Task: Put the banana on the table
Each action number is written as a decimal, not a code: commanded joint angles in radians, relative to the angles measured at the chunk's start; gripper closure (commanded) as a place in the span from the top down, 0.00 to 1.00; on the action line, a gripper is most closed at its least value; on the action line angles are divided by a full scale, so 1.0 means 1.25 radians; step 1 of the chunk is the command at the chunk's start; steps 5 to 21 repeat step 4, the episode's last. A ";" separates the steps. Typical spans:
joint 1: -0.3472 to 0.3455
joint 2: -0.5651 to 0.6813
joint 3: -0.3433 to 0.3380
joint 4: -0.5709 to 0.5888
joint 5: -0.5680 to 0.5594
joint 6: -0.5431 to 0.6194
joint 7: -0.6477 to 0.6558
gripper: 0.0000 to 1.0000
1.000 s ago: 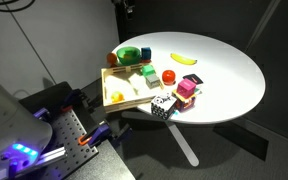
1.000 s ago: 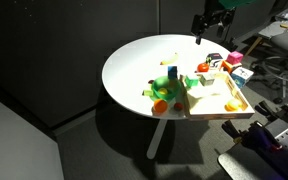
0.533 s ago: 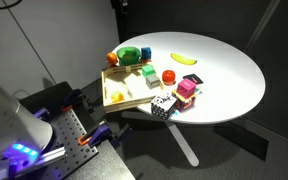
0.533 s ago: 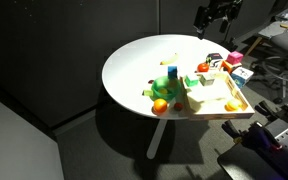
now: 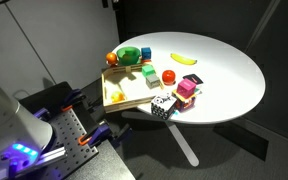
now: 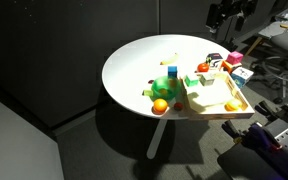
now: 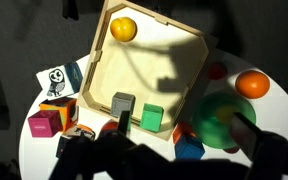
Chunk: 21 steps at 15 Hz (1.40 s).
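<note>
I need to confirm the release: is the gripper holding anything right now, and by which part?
Nothing is held. The banana lies on the table, apart from the gripper, which hangs high above with nothing between its fingers.

One banana [image 5: 185,58], one green bowl [image 5: 130,55], one wooden tray [image 5: 134,95], one table [image 5: 229,85]

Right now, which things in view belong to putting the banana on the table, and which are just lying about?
Job: banana, table.
Lying about: wooden tray, green bowl, pink block, round yellow piece.
</note>
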 commanded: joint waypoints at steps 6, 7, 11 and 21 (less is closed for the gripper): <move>-0.024 -0.008 0.024 0.001 0.006 -0.029 -0.017 1.00; -0.024 -0.008 0.024 0.001 0.006 -0.029 -0.017 1.00; -0.024 -0.008 0.024 0.001 0.006 -0.029 -0.017 1.00; -0.024 -0.008 0.024 0.001 0.006 -0.029 -0.017 1.00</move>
